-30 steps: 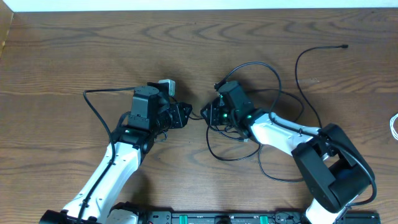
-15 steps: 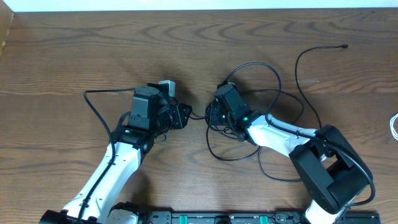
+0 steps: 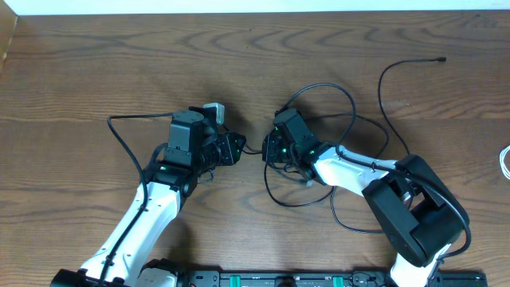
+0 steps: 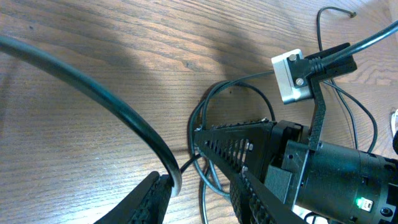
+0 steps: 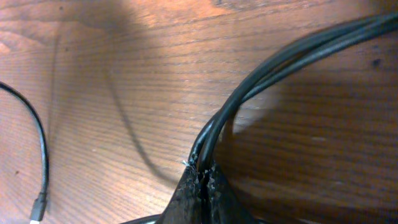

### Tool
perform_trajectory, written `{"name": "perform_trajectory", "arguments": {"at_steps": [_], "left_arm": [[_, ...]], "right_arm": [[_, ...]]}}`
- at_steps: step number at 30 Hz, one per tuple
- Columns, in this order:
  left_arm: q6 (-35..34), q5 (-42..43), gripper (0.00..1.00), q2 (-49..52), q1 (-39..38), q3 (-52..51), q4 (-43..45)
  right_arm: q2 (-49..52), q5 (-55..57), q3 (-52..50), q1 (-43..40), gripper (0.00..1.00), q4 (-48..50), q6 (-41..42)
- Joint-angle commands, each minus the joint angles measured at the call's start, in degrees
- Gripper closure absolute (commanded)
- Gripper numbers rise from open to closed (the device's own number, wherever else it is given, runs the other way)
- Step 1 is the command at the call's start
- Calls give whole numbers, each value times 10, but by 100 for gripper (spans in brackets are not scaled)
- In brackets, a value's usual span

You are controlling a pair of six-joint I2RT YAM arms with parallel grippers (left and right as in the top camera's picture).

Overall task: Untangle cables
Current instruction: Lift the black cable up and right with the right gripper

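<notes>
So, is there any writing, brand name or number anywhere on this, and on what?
None can be read in any view.
Silver block: blank, only a screw.
Green light: a lamp, no lettering.
Black cables and table: no print.
Rail at the bottom edge: too small to tell.
</notes>
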Motion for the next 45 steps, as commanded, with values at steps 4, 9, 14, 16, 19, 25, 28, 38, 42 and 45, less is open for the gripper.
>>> {"name": "perform_trajectory", "arguments": {"at_steps": [4,9,14,16,19,25,28,38,42,45], "left_arm": [[3,-6,62,-3,2,5,0],[3,-6,62,-3,2,5,0],[3,-5,62,-3,2,5,0],[3,-5,62,-3,2,5,0],[3,-5,63,-3,2,5,0],[3,-5,67,-3,2,5,-9],[3,-5,67,-3,2,4,-15],[-57,-5,67,-3,2,3,-1],[-138,5,66,-3,2,3,29],[-150,62,66,-3,2,3,84]], "right_arm": [[0,-66,8,-35,99,10,1],[-20,-215,8,-101,99,59,4],[-26,-386,8,-154,99,175,63],[-26,-410,8,-158,99,209,81],[-26,-433,8,-158,99,268,122],[-26,-466,8,-152,99,383,223],[-26,-476,8,-156,99,434,268],[-26,-481,8,-161,99,454,269],[-26,-473,8,-161,99,448,236],[-26,-457,8,-161,99,411,200]]}}
